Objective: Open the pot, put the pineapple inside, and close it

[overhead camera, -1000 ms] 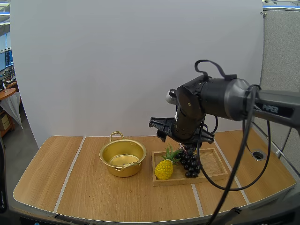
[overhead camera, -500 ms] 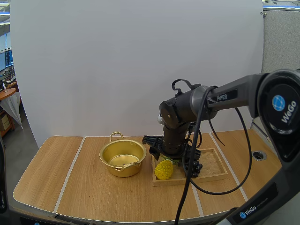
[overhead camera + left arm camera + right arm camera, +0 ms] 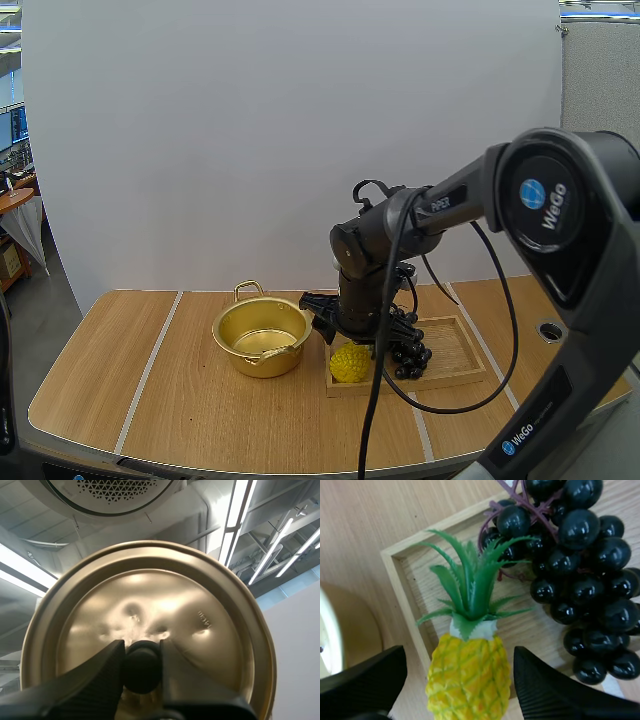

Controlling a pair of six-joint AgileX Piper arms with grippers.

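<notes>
Lighting: you get bright, even light from above; soft shadow beneath pot (image 3: pixel 250 362), dull glare patches across lid (image 3: pixel 200 630).

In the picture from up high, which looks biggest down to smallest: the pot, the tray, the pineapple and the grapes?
1. Tray
2. Pot
3. Pineapple and grapes: they look alike, and the arm hides part of each, so no ranking.
</notes>
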